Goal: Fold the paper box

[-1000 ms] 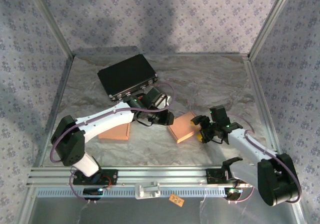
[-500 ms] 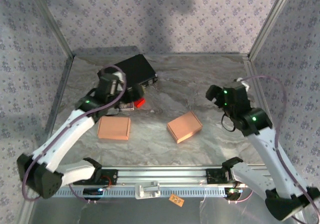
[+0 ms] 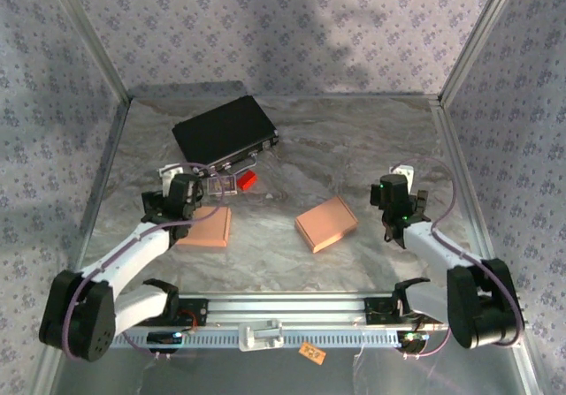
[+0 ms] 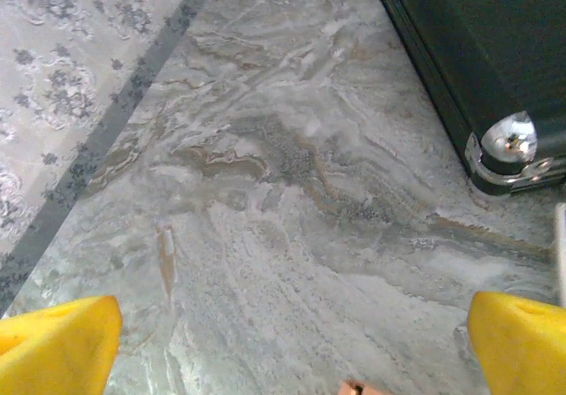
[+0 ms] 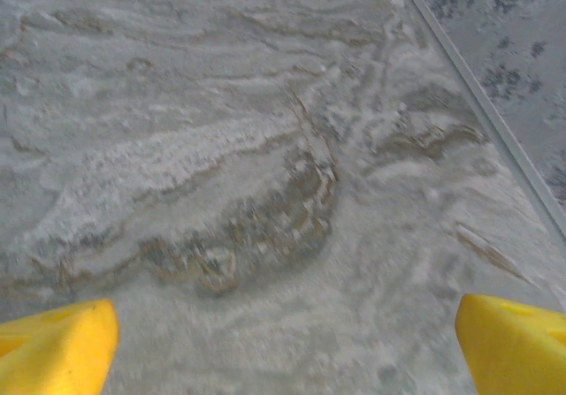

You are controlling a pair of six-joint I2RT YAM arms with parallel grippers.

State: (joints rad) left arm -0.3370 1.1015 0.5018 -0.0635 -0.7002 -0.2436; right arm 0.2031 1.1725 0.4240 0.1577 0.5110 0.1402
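Two flat tan paper boxes lie on the marbled table: one at the left [image 3: 202, 227], the other in the middle [image 3: 326, 223], turned at an angle. My left gripper [image 3: 177, 185] hovers low just beyond the left box, and its yellow fingertips [image 4: 57, 346] stand wide apart over bare table; a tan box corner [image 4: 354, 388] peeks in at the bottom edge. My right gripper [image 3: 395, 185] sits right of the middle box, apart from it. It is open too, with its yellow fingertips [image 5: 517, 342] wide apart and only table between them.
A black case [image 3: 225, 132] lies at the back left, and its metal-cornered end [image 4: 504, 139] is close ahead of my left gripper. A small red object [image 3: 247, 179] rests by the case. Patterned walls with metal rails [image 5: 482, 103] bound the table on both sides.
Both arms have left the middle box, swung up and out, then come down at their own sides. Both grippers have opened wide. The boxes have stayed in place.
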